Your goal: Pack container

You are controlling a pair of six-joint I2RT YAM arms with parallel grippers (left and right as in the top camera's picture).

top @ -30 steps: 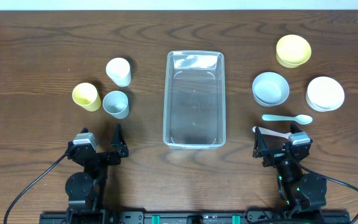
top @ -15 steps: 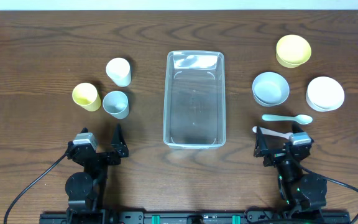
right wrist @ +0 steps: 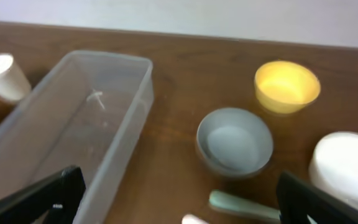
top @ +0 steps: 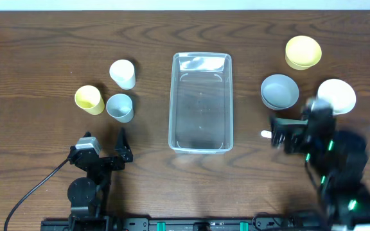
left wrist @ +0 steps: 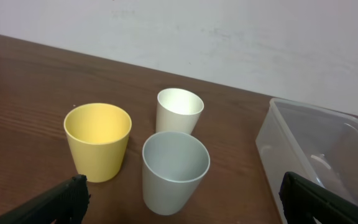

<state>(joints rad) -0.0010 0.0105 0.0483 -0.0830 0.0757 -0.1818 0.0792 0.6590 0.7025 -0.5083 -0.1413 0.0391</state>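
Observation:
The clear plastic container point(top: 201, 102) stands empty in the middle of the table, also seen in the left wrist view point(left wrist: 328, 143) and the right wrist view point(right wrist: 73, 124). My left gripper point(top: 105, 146) is open and empty at the near left, facing a yellow cup point(top: 89, 99), a white cup point(top: 123, 74) and a pale-blue cup point(top: 120, 107). My right gripper point(top: 292, 133) is open, empty and blurred, raised over the spot near the pale-blue bowl point(top: 279, 91). A green spoon point(right wrist: 241, 205) lies below it.
A yellow bowl point(top: 302, 52) and a white bowl point(top: 336, 96) sit at the far right. A pale spoon tip point(top: 264, 134) shows beside the right gripper. The right arm hides most of the spoons in the overhead view.
My right arm has lifted and moved away from the front edge toward the bowls, now partly covering the spoons. The left arm and all objects have not moved.

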